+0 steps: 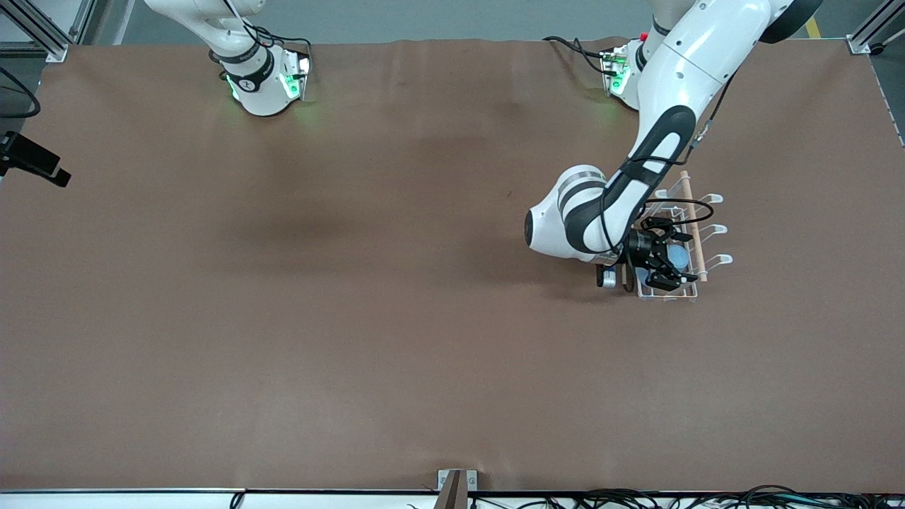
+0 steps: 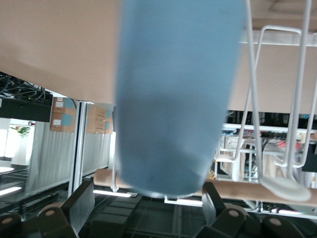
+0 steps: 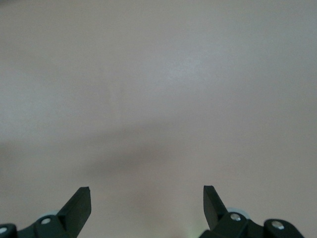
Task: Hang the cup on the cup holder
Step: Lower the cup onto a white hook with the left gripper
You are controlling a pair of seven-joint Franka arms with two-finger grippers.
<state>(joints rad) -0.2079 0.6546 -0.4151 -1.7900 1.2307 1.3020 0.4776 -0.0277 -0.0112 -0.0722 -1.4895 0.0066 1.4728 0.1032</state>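
The white wire cup holder (image 1: 715, 230) with its wooden rod (image 1: 693, 226) stands toward the left arm's end of the table. The light-blue cup (image 1: 679, 254) is in among its prongs, under the rod. My left gripper (image 1: 670, 281) is at the rack with its fingers spread to either side of the cup. In the left wrist view the cup (image 2: 173, 99) fills the middle, the fingers (image 2: 81, 203) stand apart from it, and wire prongs (image 2: 257, 124) and the rod (image 2: 257, 191) show beside it. I cannot tell whether a prong carries the cup. My right gripper (image 3: 147, 198) is open and empty over bare table and waits.
The brown table (image 1: 353, 283) stretches wide around the rack. My black right gripper hangs at the table edge at the right arm's end. Cables and a metal bracket (image 1: 456, 486) lie along the edge nearest the front camera.
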